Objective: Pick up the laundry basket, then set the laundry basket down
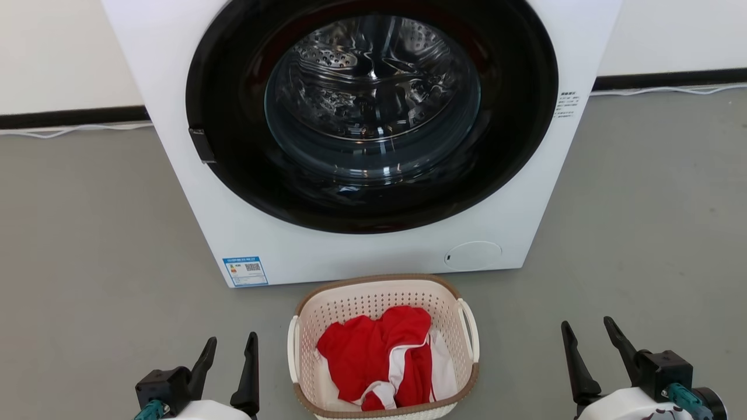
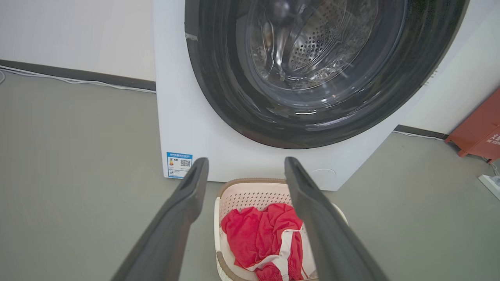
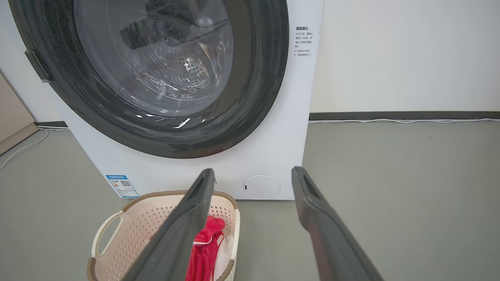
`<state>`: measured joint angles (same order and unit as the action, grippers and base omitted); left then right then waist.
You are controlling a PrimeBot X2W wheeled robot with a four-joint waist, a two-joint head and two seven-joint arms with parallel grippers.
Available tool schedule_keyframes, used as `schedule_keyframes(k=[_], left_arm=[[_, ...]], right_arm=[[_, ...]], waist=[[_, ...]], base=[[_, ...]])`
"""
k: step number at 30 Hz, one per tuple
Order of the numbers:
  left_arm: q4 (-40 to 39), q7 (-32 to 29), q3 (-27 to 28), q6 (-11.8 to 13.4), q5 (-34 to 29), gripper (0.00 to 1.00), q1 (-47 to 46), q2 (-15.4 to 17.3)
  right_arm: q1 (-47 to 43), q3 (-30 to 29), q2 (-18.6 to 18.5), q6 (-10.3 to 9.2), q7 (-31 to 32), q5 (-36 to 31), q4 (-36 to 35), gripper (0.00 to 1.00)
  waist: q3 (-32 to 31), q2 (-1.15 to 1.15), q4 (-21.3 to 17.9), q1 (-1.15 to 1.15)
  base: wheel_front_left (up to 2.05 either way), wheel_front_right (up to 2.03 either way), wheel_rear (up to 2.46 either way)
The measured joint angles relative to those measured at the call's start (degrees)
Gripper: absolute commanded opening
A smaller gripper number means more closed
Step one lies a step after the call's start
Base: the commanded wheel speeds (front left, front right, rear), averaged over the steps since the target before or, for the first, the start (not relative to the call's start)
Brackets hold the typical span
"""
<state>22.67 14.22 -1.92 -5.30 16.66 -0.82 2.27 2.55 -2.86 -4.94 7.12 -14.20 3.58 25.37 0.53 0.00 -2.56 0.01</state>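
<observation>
– Cream-white plastic with a brown rim: where does the laundry basket [image 1: 350, 306] sit?

– Bottom centre of the head view, down on the grey floor [image 1: 87, 233], just in front of the white washing machine [image 1: 245, 233]. A red garment [image 1: 367, 350] with white trim lies inside it.

– Has either tool got hold of it?

– No. The left tool [image 1: 231, 339] is at the lower left and the right tool [image 1: 586, 324] at the lower right, each apart from the basket with bare floor between. Both have their fingers spread with nothing held, and each wrist view shows the same gap.

– So how far along are we?

– By my reading, at the very start. The lift is not yet done, nor the setting down. The white loop handles [image 1: 470, 329] on the basket's two sides are untouched. That leaves the reach, the grip, the raise and the placing.
</observation>
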Motion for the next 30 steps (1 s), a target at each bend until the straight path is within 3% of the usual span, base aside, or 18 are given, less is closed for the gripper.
schedule_keyframes(k=[11, 30], left_arm=[[2.59, 0.19, -1.03, -0.32, -0.11, 1.00, -4.87, 0.01], [18.33, 0.43, -4.88, -0.01, -2.54, 1.00, -27.88, -0.26]], right_arm=[[5.48, 0.04, 0.14, 0.00, -0.01, 0.02, 4.25, 1.00], [30.03, 1.43, -0.02, 0.01, -0.11, -2.89, 20.94, 1.00]], waist=[[5.90, 0.00, 0.66, 0.00], [25.62, 0.00, 1.87, 0.00]], base=[[0.00, 0.00, 0.00], [0.00, 0.00, 0.00]])
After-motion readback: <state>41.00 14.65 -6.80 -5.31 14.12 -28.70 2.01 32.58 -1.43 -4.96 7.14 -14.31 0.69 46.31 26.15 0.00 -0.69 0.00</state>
